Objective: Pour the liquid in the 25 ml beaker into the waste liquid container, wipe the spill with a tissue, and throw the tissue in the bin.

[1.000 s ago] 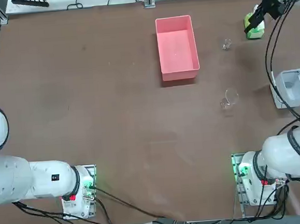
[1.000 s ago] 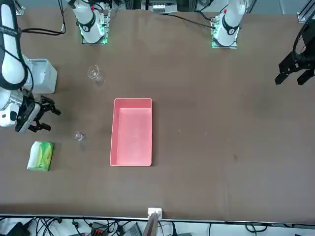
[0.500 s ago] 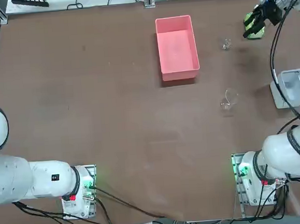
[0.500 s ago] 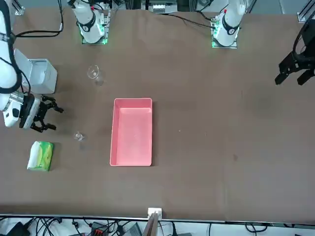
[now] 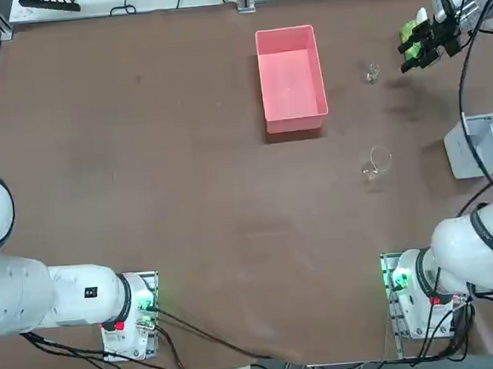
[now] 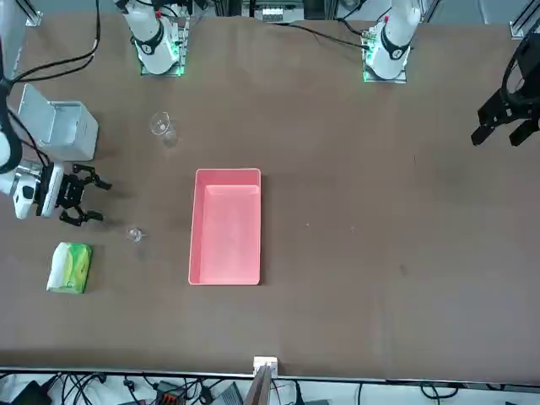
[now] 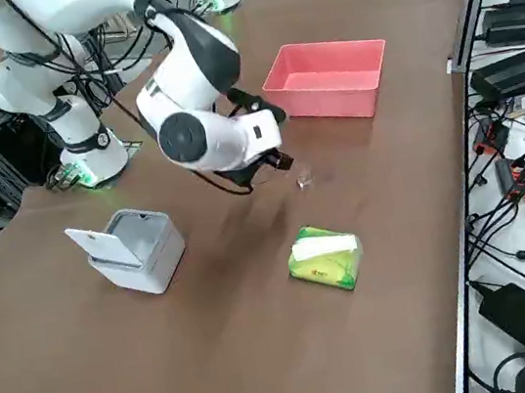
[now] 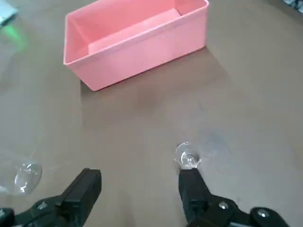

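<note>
Right arm: reaches from its base across the table's far right part, raised above the surface.
Right wrist: tilted, aiming the fingers toward the table's middle and down.
Right gripper (image 8: 137, 191): fingers spread wide, nothing between them.
Fingers (image 8: 194, 187): black, clear of the tabletop.

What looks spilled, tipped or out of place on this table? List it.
Nothing stands out. The 25 ml beaker and the larger beaker stand upright, with no wet patch visible. The pink waste liquid container looks empty; the bin has its lid up. The right gripper hovers open short of the small beaker.
</note>
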